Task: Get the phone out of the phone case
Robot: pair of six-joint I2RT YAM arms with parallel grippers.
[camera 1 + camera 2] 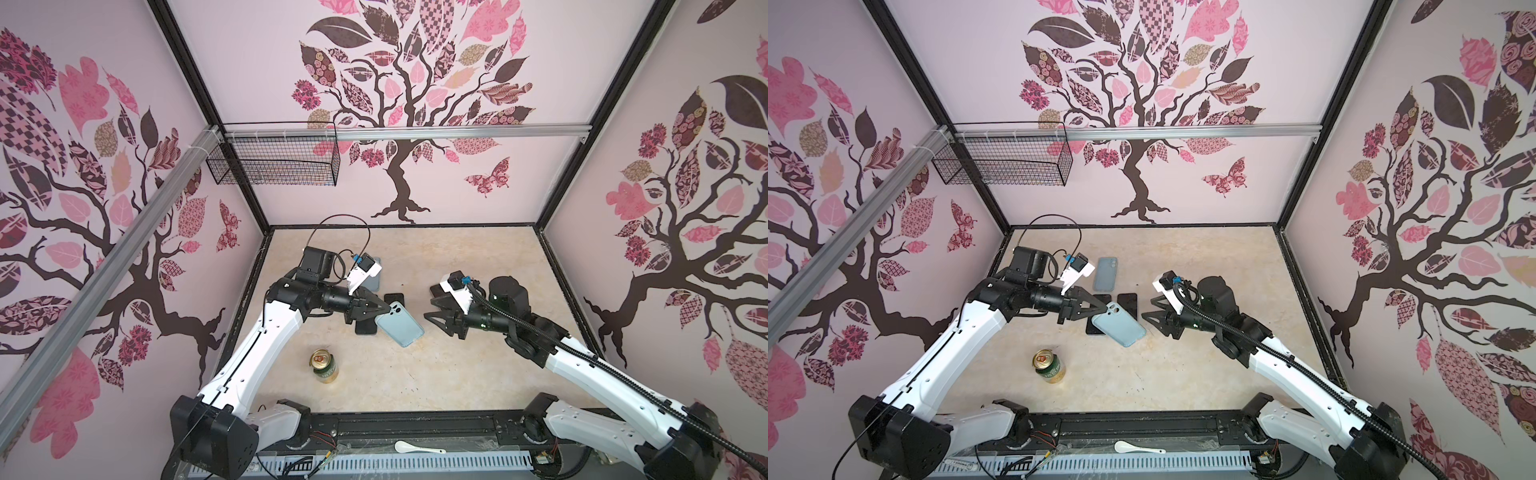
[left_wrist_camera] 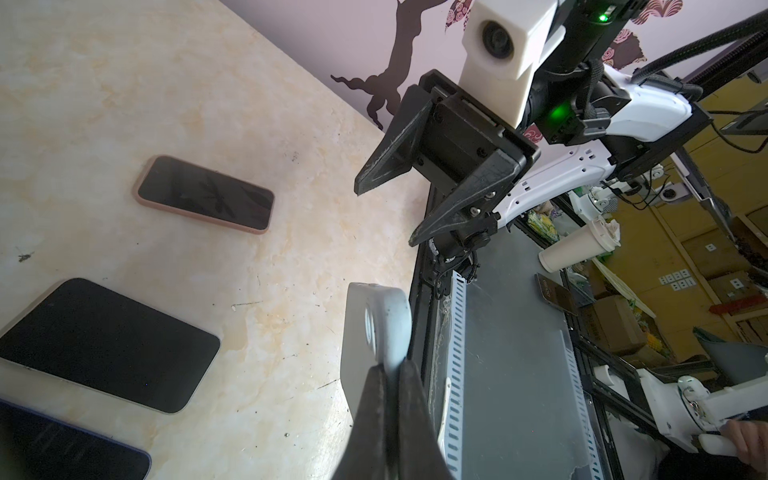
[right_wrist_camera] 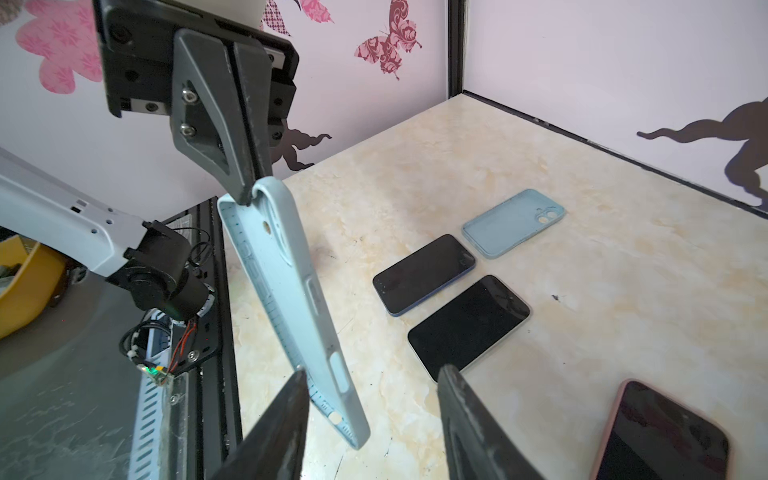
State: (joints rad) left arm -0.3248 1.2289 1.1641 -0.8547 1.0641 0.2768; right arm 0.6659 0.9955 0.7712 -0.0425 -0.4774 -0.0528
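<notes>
The left gripper (image 3: 245,194) clamps shut on the camera-cutout corner of a pale blue, soft silicone phone case (image 3: 291,291), dangling it above the beige marble-look table (image 1: 457,257). The case looks empty, and a bare black pale-rimmed phone (image 3: 468,322) lies below. The right gripper (image 3: 374,372) hovers at the case's lower end, jaws parted, grasping nothing. Light and floppy, the case would likely twist in this thin pinch; its long side wall looks a firmer hold.
</notes>
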